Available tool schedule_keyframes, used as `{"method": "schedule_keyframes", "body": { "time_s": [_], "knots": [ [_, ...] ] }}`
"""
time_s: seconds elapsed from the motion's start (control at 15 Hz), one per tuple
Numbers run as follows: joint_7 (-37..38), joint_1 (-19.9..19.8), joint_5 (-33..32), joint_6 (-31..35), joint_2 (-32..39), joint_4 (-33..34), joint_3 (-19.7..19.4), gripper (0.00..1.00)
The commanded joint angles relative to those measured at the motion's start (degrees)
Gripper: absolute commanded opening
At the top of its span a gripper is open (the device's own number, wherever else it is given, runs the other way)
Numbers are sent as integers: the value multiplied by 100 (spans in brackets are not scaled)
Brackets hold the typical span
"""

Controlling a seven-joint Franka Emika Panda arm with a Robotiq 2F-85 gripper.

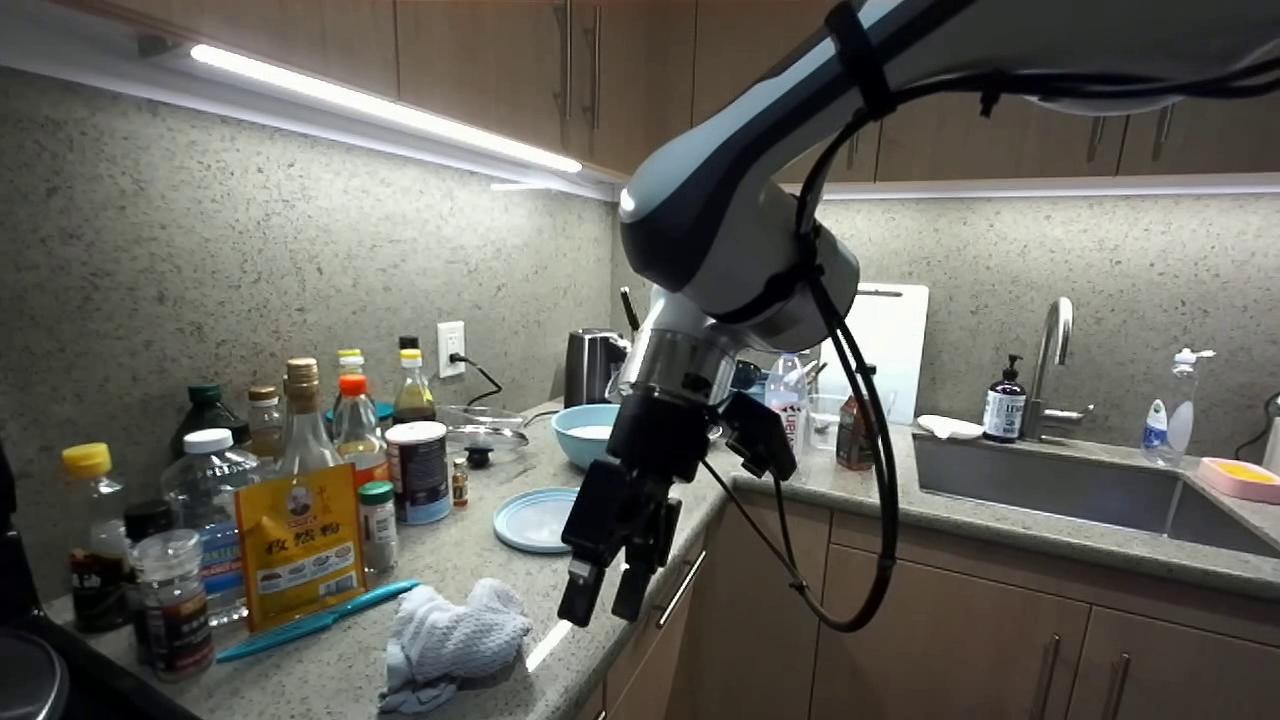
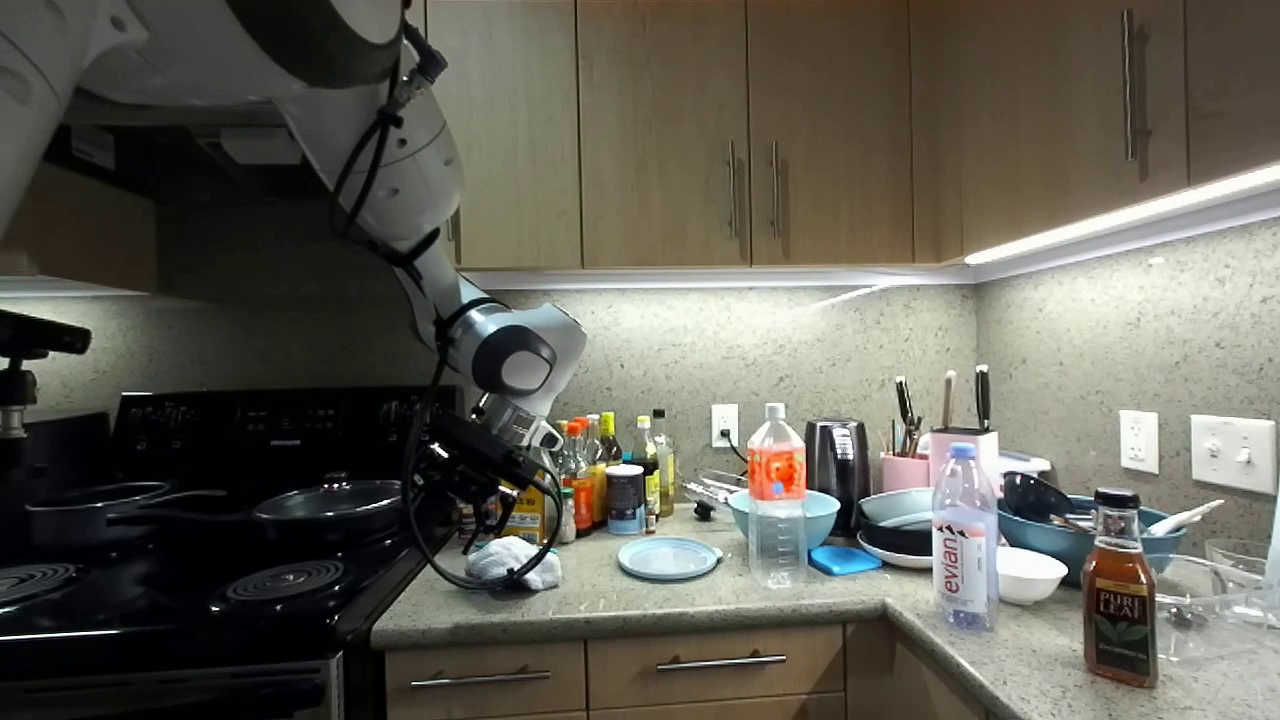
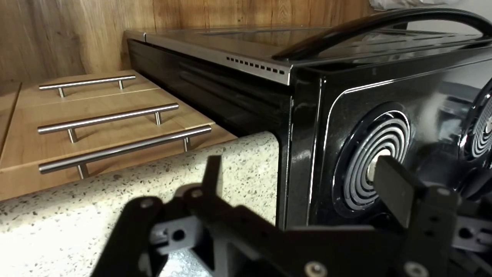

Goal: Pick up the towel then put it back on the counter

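Towel [image 1: 455,640], pale and crumpled, lying in a loose heap on the counter [image 1: 440,555], near the front edge in both exterior views. End effector [image 1: 606,597] pointing downward, apart from the towel and just to the right of the heap in an exterior view; fingers [image 3: 396,192] spread, with a wide gap between, plain in the wrist view. In an exterior view, black cable [image 2: 513,574] hanging in a loop across the front of the towel. Just beside the towel, a teal utensil [image 1: 320,622] lying on the counter; touching or not, impossible to make out. Behind that, a yellow pouch [image 1: 300,550] standing upright among bottles [image 1: 355,430] and a canister [image 1: 420,470]. Farther along, a light blue plate [image 1: 530,515], then a light blue bowl [image 1: 580,445]. Left of the counter in an exterior view, a black stove [image 2: 160,600] with a lidded pan [image 2: 330,505] on top. In the wrist view, coil burner [image 3: 357,173] partly hidden by a finger, with drawer handles [image 3: 127,149] at the left.
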Motion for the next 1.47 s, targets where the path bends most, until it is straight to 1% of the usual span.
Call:
{"method": "schedule_keyframes", "body": {
  "time_s": [0.0,0.27,0.47,0.67,0.73,0.8,0.87,0.93,1.2,1.27,1.4],
  "knots": [
    [-14,-164,-11,528,10,-96,268,100],
    [-155,-272,101,915,146,-108,435,100],
    [-322,-390,68,1000,373,-16,524,100],
    [-563,-479,-206,1003,715,210,505,100],
    [-476,-416,-463,1245,814,281,432,100],
    [-447,-449,-557,1372,889,340,448,100],
    [-198,-452,-742,1395,927,391,438,100],
    [-266,-579,-611,1278,823,258,587,100],
    [-250,-600,-751,1330,961,404,598,100],
    [-267,-575,-691,1670,993,375,612,100],
    [-362,-646,-463,2325,1123,411,751,100]
  ]
}}
